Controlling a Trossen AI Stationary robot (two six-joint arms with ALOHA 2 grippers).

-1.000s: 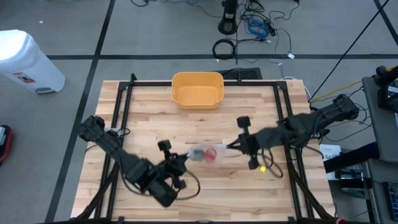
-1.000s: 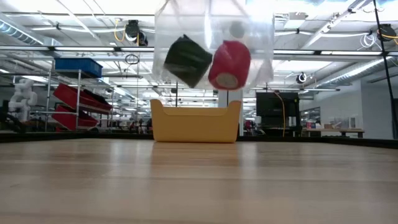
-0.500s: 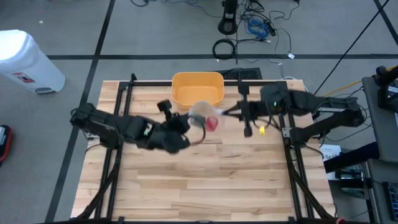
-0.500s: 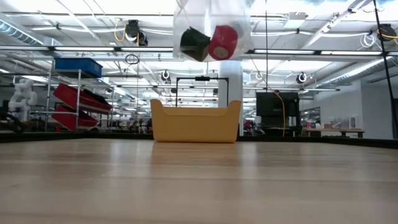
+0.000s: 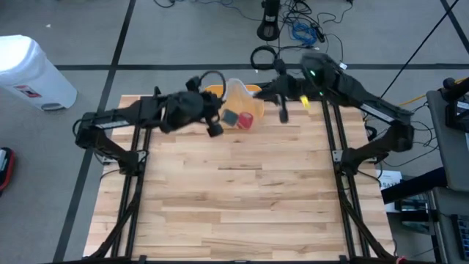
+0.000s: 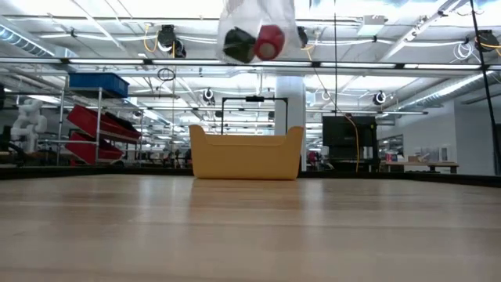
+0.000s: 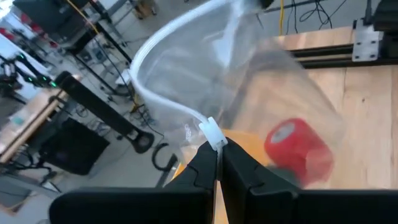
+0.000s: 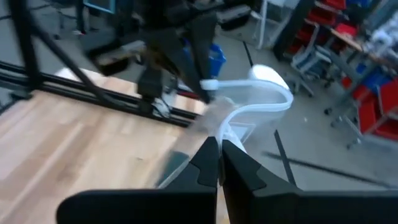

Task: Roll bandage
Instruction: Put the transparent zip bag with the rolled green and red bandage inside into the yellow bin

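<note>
A clear plastic bag (image 5: 236, 99) with a white zip rim hangs in the air over the yellow bin (image 5: 256, 111) at the table's far edge. Inside it lie a red bandage roll (image 5: 245, 122) and a dark roll (image 5: 230, 117); the low view shows them side by side, the red roll (image 6: 268, 43) and the dark roll (image 6: 237, 45). My left gripper (image 7: 217, 163) is shut on the rim from the left. My right gripper (image 8: 219, 155) is shut on it from the right. My left gripper pinches the bag's white zip rim (image 7: 211, 133) between its two fingertips, at one side of the open mouth. It comes nearly level from the table's left. The bag hangs clear of the table. My right gripper pinches the opposite side of the rim (image 8: 225, 129) between its two fingertips, nearly level from the table's right. The rim bows open between the two holds.
The yellow bin (image 6: 246, 153) stands on the wood table at the middle of its far edge, under the bag. A black frame (image 5: 139, 169) runs along the table's left and right sides. A white bin (image 5: 33, 73) stands on the floor at far left.
Both grippers have gone up and toward the table's far edge, carrying the bag from above the middle of the table to above the yellow bin. The bag has stayed hanging between them with both rolls inside.
</note>
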